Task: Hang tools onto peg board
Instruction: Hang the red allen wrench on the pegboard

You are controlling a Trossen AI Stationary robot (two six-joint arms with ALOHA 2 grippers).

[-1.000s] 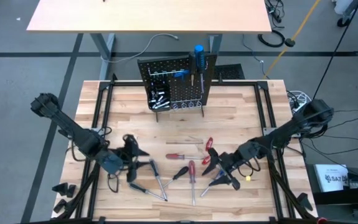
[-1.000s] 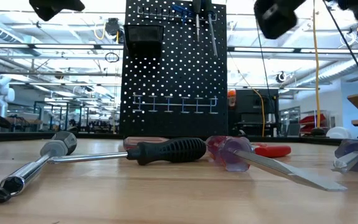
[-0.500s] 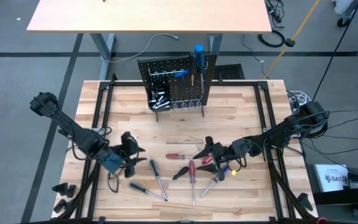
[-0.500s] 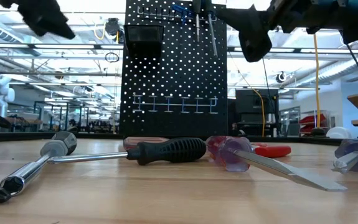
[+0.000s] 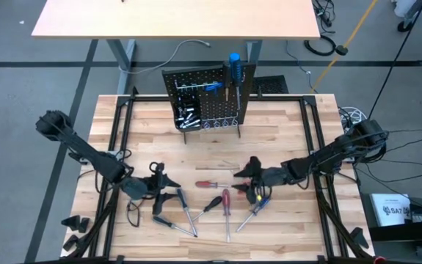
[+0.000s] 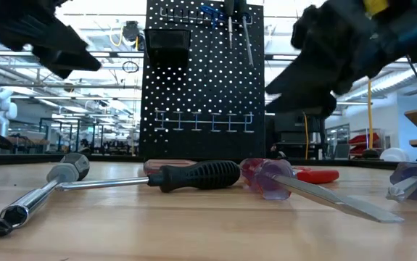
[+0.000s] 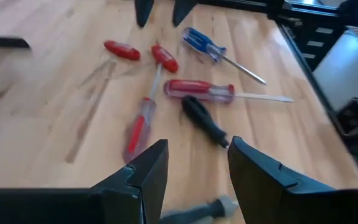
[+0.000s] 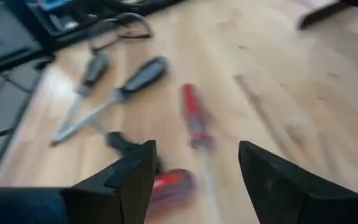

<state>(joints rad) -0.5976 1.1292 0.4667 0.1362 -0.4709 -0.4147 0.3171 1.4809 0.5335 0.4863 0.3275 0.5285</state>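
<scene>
The black peg board [image 5: 209, 95] stands at the table's far middle, with a blue-handled screwdriver [image 5: 233, 62] hanging on it and silvery pieces in its bin [image 5: 186, 116]. Loose tools lie on the wood. They include a thin red screwdriver [image 7: 138, 127], a black-handled one [image 7: 205, 119], a clear red-handled one [image 7: 198, 89], a blue one [image 7: 200, 42], red pliers [image 7: 122, 50] and grey-handled drivers [image 5: 181, 199]. My left gripper [image 5: 163, 183] hovers open at their left. My right gripper [image 5: 249, 176] hovers open at their right, over the pliers.
The dark frame rails [image 5: 119, 139] run along the table's left and right sides. Bare wood [image 5: 196, 150] lies between the peg board and the tools. A second tan table [image 5: 174, 18] stands beyond the far edge.
Both grippers have come down toward the tools. The right one has also moved toward the table's far edge and left, and has turned to a flatter slant. Neither gap has changed, and the tools lie as before.
</scene>
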